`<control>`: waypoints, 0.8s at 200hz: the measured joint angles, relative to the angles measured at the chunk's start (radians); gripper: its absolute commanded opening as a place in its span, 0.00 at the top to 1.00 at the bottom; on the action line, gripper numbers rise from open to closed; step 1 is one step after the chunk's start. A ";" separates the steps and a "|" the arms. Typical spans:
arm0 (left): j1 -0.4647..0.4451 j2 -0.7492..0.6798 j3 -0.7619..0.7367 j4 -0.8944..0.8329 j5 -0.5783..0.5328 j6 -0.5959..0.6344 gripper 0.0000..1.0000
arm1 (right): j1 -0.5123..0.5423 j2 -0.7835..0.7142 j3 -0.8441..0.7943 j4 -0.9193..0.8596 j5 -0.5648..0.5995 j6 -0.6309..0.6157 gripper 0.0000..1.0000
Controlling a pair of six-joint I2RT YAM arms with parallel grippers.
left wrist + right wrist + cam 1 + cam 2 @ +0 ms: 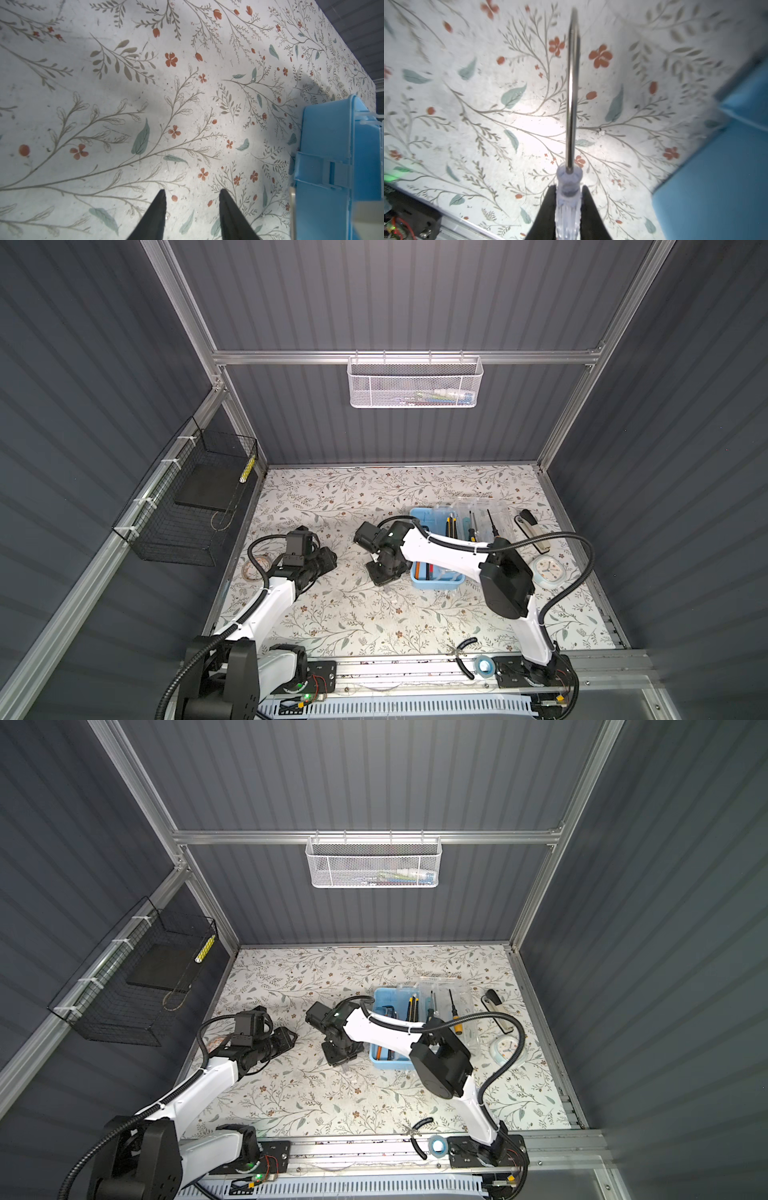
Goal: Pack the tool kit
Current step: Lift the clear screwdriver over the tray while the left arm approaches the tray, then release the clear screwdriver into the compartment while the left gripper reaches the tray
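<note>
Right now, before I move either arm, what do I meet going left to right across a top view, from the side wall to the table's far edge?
black wire basket → tape roll → left gripper → right gripper, gripping a clear-handled screwdriver → tool kit box → clock

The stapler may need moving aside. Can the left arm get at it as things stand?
Probably not. The stapler lies at the far right, past the open tool kit, and the right arm stretches across between it and the left gripper.

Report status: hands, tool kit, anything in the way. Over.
Left hand open, empty. Right hand shut on clear-handled screwdriver. Tool kit open, tools inside. Right forearm crosses above it.
</note>
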 measured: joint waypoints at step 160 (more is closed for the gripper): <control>-0.393 0.589 0.606 0.108 0.082 -0.048 0.53 | -0.542 -0.723 -0.333 -0.130 0.300 -0.123 1.00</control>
